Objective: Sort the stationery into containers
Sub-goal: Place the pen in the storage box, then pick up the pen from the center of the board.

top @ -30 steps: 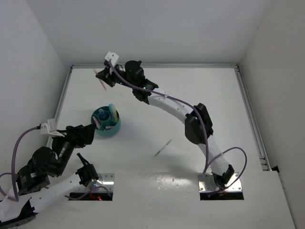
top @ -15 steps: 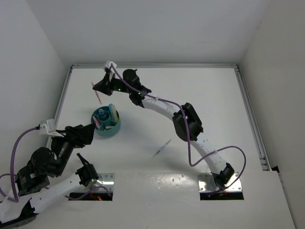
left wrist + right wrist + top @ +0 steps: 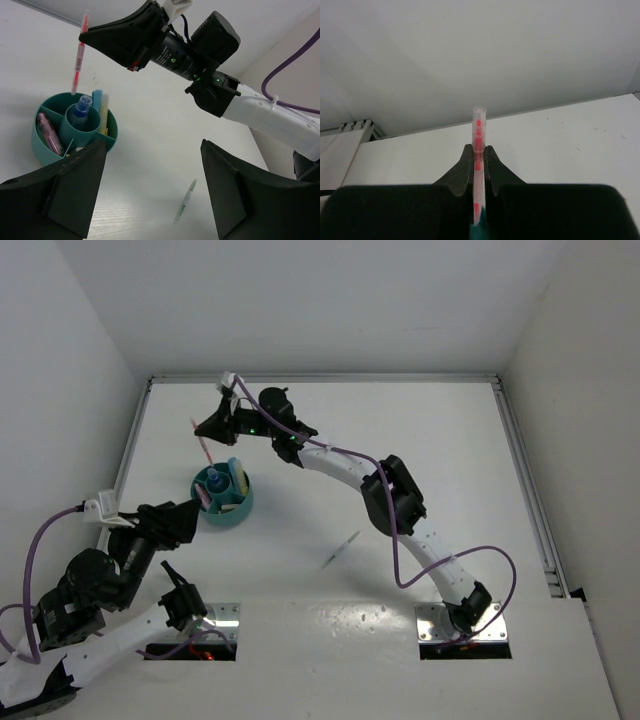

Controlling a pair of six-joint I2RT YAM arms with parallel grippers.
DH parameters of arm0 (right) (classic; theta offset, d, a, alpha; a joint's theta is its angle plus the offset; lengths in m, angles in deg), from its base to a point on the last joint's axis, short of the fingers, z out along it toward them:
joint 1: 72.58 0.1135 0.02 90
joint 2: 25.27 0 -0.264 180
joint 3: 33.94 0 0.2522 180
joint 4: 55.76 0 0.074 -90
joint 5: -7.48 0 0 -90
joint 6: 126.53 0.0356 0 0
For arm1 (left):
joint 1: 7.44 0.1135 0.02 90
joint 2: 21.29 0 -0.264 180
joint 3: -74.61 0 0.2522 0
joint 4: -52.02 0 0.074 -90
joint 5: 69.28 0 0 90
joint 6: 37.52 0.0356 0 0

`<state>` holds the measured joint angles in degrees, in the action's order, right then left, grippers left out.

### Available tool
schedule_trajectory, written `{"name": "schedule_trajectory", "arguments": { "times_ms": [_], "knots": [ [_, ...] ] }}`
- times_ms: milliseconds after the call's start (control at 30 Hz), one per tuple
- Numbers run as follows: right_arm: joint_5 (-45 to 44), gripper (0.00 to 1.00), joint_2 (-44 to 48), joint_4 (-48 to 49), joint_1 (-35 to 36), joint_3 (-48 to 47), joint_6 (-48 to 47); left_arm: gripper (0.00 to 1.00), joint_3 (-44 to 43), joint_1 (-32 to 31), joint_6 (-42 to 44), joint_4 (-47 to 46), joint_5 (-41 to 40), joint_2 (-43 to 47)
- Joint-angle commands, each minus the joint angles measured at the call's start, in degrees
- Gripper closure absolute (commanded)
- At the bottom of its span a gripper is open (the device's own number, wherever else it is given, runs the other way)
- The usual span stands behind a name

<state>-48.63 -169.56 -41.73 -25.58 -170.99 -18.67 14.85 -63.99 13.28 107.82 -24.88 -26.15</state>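
White surface (image 3: 450,440), white walls (image 3: 300,300) all round, both arms bolted at the near edge.

Nearest first: left jaws are spread wide w/ nothing in them, high up just near-left of the teal organiser (image 3: 42,152) and aimed at it, not touching afaict. Further back the right jaws are pressed together on the thin red pen (image 3: 78,55), pinching it above mid-length so it hangs almost upright. Its lower end is just over the organiser's far-left rim, and the right wrist cam shows a sliver of teal right under it. Can't tell if the tip is past the rim yet.

Vs a sec ago: right arm (image 3: 400,505) had the pen out by the far-left corner, more tilted. Now it's swung nearer and the pen sits above the organiser. Last half sec, barely any diff. Left arm (image 3: 100,580) hasn't budged, organiser is in the same spot.

Other stuff, seen from the left wrist cam:
- pink piece (image 3: 47,134) in the left compartment
- clear-blue marker (image 3: 80,109) standing in the round middle one
- light-blue stick (image 3: 97,97) + yellow stick (image 3: 104,117) at the far side

Those two blue ones poke up right beside the pen's lower end. A thin pale pen (image 3: 341,550) lies loose on the surface, well right of the organiser.
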Motion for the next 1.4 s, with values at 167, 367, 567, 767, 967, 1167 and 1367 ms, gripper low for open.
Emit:
{"name": "schedule_trajectory", "arguments": {
  "times_ms": [167,367,567,767,967,1167,1367],
  "knots": [
    [1.27,1.00,-0.99,2.88,0.11,-0.29,-0.99,0.18,0.29,0.57,1.67,-1.79,0.43,0.73],
    [1.79,1.00,-1.52,2.88,0.63,0.76,-2.05,0.18,0.29,0.57,1.67,-1.79,0.43,0.73],
    [1.79,1.00,-2.58,2.88,0.63,1.29,-2.58,0.18,0.29,0.57,1.67,-2.32,0.95,0.73],
    [2.32,0.84,-3.10,2.88,0.63,1.81,-2.58,0.18,0.29,0.57,1.67,-2.32,0.96,1.25],
    [3.64,0.64,-3.10,2.27,1.16,2.35,-2.58,0.18,0.29,0.57,1.67,-2.32,0.96,1.26],
    [4.69,0.52,-1.27,2.27,1.16,2.35,-2.58,0.18,0.29,0.57,1.67,-2.32,0.96,1.79],
    [4.44,0.47,4.36,-1.85,-0.60,0.51,-4.32,0.18,0.29,0.57,1.67,-2.32,0.96,1.79]
  ]
}}
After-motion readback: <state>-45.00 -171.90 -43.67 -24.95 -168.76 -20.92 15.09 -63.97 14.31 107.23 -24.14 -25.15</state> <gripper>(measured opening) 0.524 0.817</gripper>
